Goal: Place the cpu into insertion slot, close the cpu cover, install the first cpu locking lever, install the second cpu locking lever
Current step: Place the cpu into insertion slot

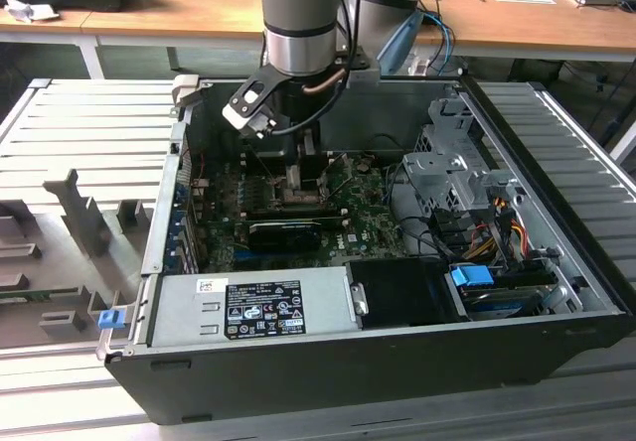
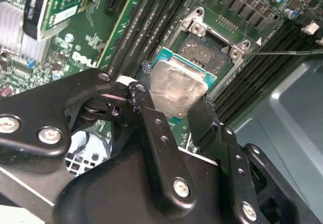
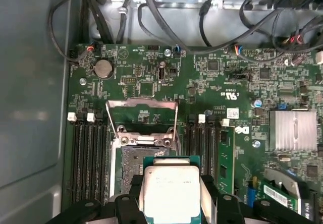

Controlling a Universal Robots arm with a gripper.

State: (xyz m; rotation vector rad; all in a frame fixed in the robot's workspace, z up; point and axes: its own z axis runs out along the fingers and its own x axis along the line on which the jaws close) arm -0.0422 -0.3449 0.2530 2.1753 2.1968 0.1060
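My gripper (image 3: 170, 196) is shut on the cpu (image 3: 170, 189), a silvery square chip on a green carrier edge, pinched by its two sides between the black fingers (image 2: 151, 118). In both wrist views the cpu (image 2: 177, 85) hangs partly over the insertion slot (image 3: 132, 164), a dark pin field in a metal frame, offset to one side and tilted. The insertion slot (image 2: 212, 48) lies open. The cpu cover (image 3: 142, 131) stands swung up behind the slot, with the board visible through its window. In the exterior view the gripper (image 1: 295, 181) reaches down into the open computer case.
Black memory slots (image 3: 86, 158) flank the socket on both sides. A finned heatsink (image 3: 292, 130) and loose cables (image 3: 166, 27) lie nearby. In the exterior view a power supply (image 1: 253, 307), a black card (image 1: 286, 232) and a drive cage (image 1: 452, 178) crowd the case.
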